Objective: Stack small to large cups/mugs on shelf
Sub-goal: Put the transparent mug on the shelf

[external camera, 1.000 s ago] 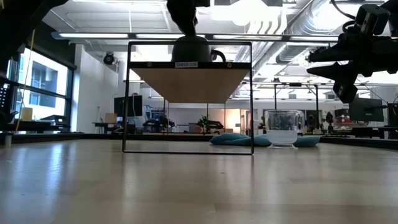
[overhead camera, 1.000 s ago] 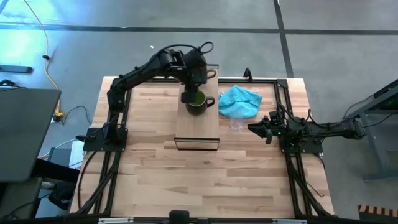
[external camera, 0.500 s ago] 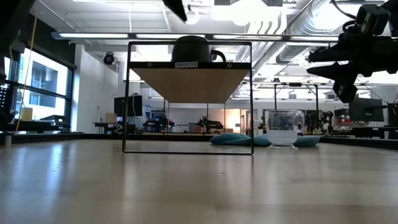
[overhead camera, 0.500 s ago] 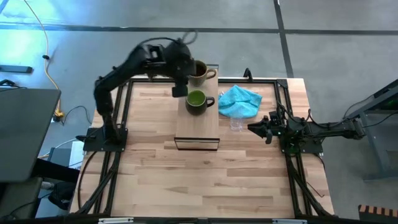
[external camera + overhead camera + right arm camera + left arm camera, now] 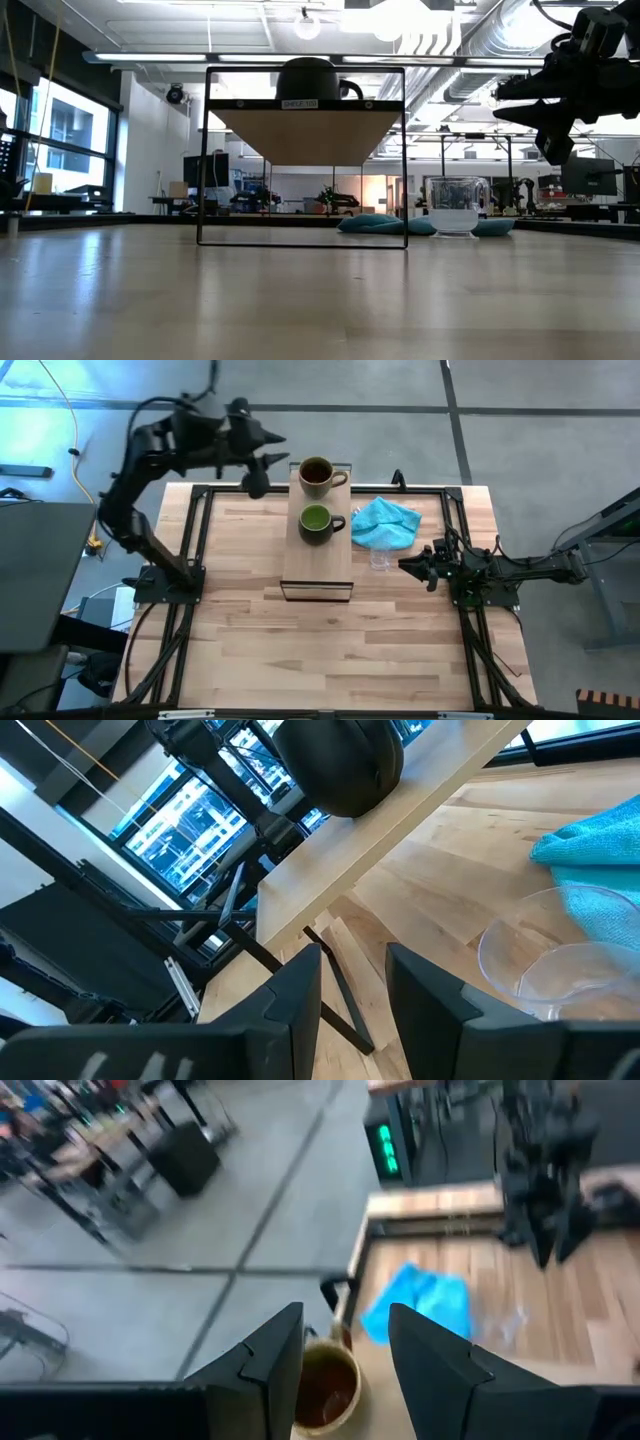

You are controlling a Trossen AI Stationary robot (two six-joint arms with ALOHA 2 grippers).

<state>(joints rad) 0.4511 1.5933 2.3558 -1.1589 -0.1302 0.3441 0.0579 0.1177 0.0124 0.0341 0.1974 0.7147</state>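
The brown-tan mug (image 5: 317, 473) stands on the far end of the shelf (image 5: 317, 565). The dark green mug (image 5: 316, 522) stands upright on the shelf just nearer. The tiny clear glass cup (image 5: 380, 559) stands on the table to the right of the shelf, by the turquoise cloth (image 5: 385, 520). My left gripper (image 5: 272, 455) is open and empty, raised beyond the table's far edge, left of the brown mug (image 5: 325, 1385). My right gripper (image 5: 403, 566) is open and empty, just right of the glass cup (image 5: 545, 965).
The shelf stands on a dark frame (image 5: 205, 160) above the tabletop, with the green mug (image 5: 308, 78) on top. The cloth (image 5: 380, 223) lies behind the glass cup (image 5: 456, 205). Black rails (image 5: 200, 550) border the work area left and right.
My left gripper has drawn away from the green mug, gone up and toward the table's far left corner, and turned to point toward the right. The green mug stays upright on the shelf where it was.
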